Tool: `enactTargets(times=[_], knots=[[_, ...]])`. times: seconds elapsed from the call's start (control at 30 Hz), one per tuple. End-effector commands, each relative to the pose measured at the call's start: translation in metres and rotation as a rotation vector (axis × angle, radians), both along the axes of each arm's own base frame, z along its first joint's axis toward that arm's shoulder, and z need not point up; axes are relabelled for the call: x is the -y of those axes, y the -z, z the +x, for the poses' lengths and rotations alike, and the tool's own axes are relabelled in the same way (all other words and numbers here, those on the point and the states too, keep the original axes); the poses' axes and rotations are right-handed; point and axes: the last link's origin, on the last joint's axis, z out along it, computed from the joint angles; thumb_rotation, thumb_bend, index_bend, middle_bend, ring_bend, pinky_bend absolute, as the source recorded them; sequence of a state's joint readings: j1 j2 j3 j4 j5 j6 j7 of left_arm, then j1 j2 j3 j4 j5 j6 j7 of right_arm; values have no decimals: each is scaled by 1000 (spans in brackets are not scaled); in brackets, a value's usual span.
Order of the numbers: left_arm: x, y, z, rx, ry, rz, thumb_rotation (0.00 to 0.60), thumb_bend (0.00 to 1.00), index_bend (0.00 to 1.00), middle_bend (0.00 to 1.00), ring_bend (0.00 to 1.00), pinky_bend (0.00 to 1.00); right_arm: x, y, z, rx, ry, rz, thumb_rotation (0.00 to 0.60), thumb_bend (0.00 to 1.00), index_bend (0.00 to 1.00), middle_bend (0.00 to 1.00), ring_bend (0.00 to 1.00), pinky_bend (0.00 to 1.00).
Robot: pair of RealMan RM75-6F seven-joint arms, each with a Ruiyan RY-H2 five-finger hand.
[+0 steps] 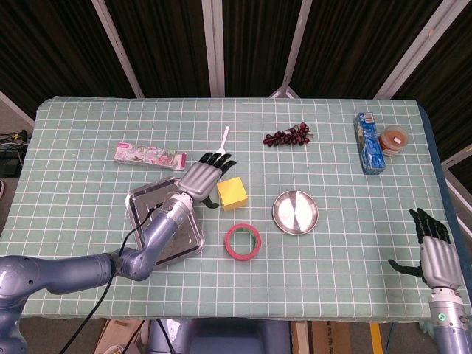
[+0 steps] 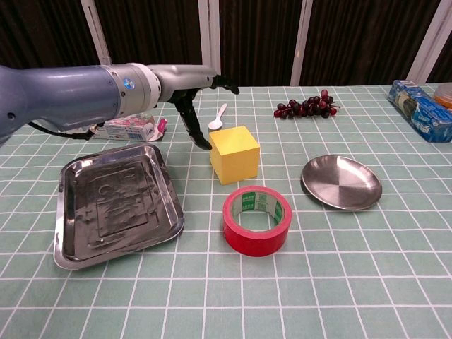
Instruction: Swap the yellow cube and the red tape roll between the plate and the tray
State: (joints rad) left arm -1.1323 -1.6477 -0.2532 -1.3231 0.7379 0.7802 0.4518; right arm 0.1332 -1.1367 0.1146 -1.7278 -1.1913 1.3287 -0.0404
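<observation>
The yellow cube [image 2: 234, 153] sits on the table between the tray [image 2: 113, 205] and the plate [image 2: 342, 185], and the red tape roll [image 2: 257, 219] lies just in front of the cube. Both are out of their dishes. The left hand [image 2: 194, 90] hangs just beside the cube, fingers spread, holding nothing. The right hand [image 1: 434, 254] waits far from the cube, fingers spread too. Next, I think, a hand must grab the cube or the roll and put it in its new dish.

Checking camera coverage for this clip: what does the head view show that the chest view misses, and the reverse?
Only the head view shows the right hand, open at the table's near right corner, and the whole table edge. Only the chest view shows the red tape roll's side wall and label. Both show the left hand, open beside the yellow cube, the empty tray and the empty plate.
</observation>
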Motion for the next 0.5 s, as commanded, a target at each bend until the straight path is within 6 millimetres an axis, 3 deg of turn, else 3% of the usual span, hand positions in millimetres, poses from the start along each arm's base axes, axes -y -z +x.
enactTargets(times=[0.03,0.5], knots=[[-1,18,-5,34,-42,-63,600,0,105,0,0,0,0,-1,0,-3,4,-4,600,24,15,0,0,20],[2,53,-2,59,-3,-121,600,0,100,0,0,5,0,-3,0,12,10,-4,600,23,24,0,0,20]])
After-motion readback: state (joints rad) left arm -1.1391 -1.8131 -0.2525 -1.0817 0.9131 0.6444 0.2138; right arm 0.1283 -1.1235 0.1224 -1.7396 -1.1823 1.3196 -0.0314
